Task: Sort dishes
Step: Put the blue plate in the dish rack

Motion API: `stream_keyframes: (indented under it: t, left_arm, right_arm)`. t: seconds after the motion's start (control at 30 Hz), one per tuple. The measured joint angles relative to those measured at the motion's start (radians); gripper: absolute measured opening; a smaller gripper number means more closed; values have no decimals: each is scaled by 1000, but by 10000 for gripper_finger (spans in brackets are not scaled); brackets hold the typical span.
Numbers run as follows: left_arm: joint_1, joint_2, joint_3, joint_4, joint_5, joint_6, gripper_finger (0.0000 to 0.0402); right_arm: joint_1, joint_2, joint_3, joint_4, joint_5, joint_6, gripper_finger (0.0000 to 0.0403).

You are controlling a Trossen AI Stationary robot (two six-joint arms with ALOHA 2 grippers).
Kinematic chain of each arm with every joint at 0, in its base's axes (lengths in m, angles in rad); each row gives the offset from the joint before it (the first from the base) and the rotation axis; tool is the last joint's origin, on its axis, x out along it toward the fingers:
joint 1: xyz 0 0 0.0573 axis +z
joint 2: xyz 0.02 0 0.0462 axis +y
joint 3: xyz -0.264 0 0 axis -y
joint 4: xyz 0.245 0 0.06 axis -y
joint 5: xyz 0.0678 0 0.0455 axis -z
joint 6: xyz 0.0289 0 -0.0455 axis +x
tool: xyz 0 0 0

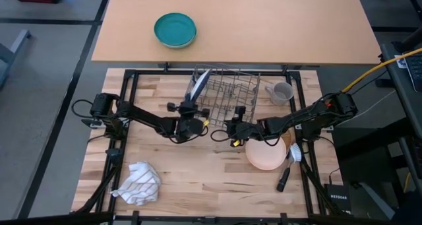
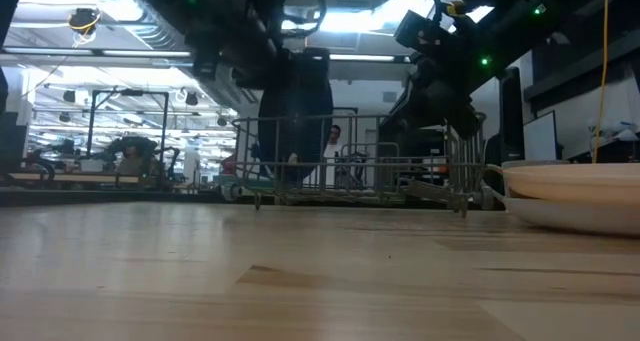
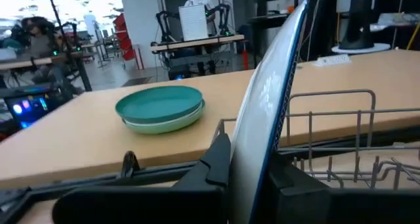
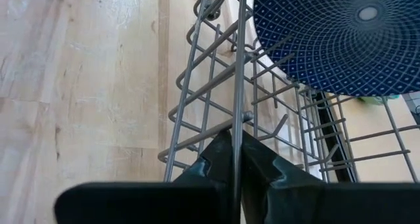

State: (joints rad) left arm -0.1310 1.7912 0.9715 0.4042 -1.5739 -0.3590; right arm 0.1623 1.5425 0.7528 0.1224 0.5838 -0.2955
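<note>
While the left gripper (image 1: 192, 113) clamps the blue plate (image 1: 198, 86) by its lower edge, the plate stands on edge at the left end of the rack (image 1: 227, 93), in the middle of the high view, leaning up and to the right. Its face runs roughly along the gripper's reach, so seating it likely means lowering it straight between the wires. The right gripper (image 1: 232, 127), just below the rack's near rim, is pinched on a rack wire (image 4: 237, 86), probably steadying it. The pink bowl (image 1: 267, 152) sits on a white plate (image 2: 570, 213) at lower right, touching it; the mug (image 1: 282, 92) lies right of the rack.
</note>
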Motion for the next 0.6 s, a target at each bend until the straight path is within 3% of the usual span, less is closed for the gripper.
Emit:
stream_keyframes:
  t: [0.4,0.6]
  left_arm:
    - [22,-3,106,4,0,180,16]
    - [46,-5,130,26,63,162,0]
  right_arm:
    - [0,0,0,0,2,0,19]
    - [-1,0,2,8,-3,0,10]
